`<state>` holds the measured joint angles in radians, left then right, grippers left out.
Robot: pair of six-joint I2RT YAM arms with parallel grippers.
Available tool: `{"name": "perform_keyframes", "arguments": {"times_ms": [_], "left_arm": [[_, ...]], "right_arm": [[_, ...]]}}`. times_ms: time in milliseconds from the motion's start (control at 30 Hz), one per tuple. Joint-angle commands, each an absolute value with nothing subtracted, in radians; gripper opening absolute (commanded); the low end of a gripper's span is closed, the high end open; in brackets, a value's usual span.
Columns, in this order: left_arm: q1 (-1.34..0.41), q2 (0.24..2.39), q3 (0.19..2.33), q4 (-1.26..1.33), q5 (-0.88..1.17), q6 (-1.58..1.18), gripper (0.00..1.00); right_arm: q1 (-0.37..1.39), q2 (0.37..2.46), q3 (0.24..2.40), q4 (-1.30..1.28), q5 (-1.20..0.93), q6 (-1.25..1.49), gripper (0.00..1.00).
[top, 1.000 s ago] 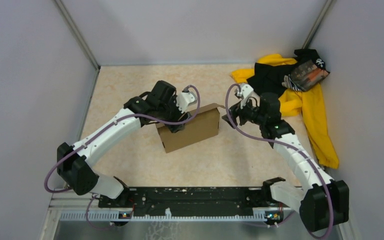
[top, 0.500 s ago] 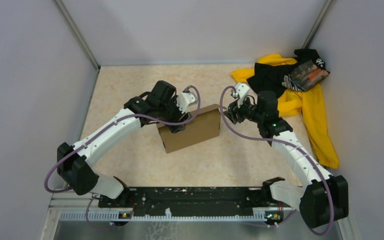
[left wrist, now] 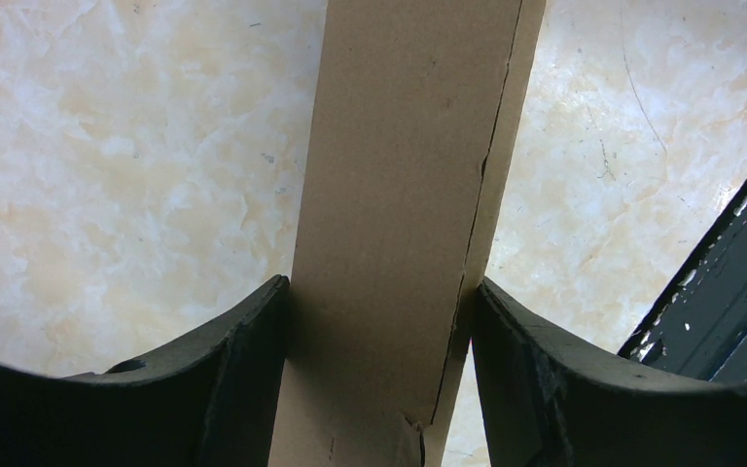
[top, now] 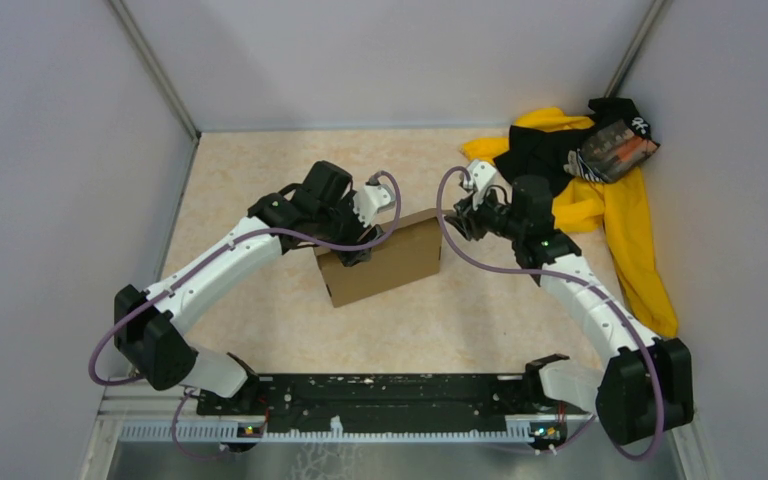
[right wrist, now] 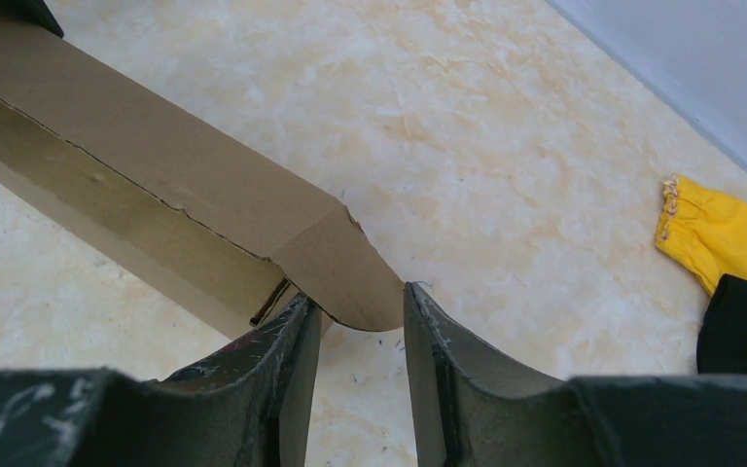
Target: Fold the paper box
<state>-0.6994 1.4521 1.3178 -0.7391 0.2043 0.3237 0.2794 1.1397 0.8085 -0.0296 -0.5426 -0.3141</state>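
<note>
The paper box (top: pixel 385 262) is plain brown cardboard, standing on its long edge mid-table as a shallow open box. My left gripper (top: pixel 358 250) is shut on its upper left edge; in the left wrist view both fingers press the box's narrow side (left wrist: pixel 399 195) at the gripper (left wrist: pixel 379 292). My right gripper (top: pixel 450 222) is at the box's right end, jaws a little apart. In the right wrist view a rounded end flap (right wrist: pixel 345 272) of the box (right wrist: pixel 156 165) sits right at the gripper (right wrist: pixel 360 302) tips, spanning the gap, not pinched.
A yellow-and-black cloth pile (top: pixel 590 180) lies at the back right, a yellow cuff of it in the right wrist view (right wrist: pixel 715 233). Grey walls enclose the table on three sides. The black base rail (top: pixel 390 395) runs along the near edge.
My right gripper has moved a little back, up to the box's right end flap. The left gripper and the box have stayed put.
</note>
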Motion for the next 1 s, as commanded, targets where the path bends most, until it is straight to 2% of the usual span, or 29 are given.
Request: {"name": "perform_keyframes", "arguments": {"times_ms": [0, 200, 433, 967], "left_arm": [[-0.700, 1.468, 1.316, -0.750, 0.255, 0.321, 0.56], [-0.700, 1.470, 1.316, -0.750, 0.257, 0.321, 0.56], [-0.700, 1.475, 1.319, -0.750, 0.261, 0.319, 0.56], [-0.700, 1.481, 1.319, -0.751, 0.262, 0.320, 0.56]], "right_arm": [[0.288, 1.140, 0.869, 0.031, -0.582, -0.325, 0.37], [0.293, 1.132, 0.870, 0.028, -0.588, -0.327, 0.43], [0.295, 1.115, 0.861, 0.030, -0.597, -0.325, 0.38], [0.301, 1.098, 0.868, 0.036, -0.626, -0.323, 0.38]]}}
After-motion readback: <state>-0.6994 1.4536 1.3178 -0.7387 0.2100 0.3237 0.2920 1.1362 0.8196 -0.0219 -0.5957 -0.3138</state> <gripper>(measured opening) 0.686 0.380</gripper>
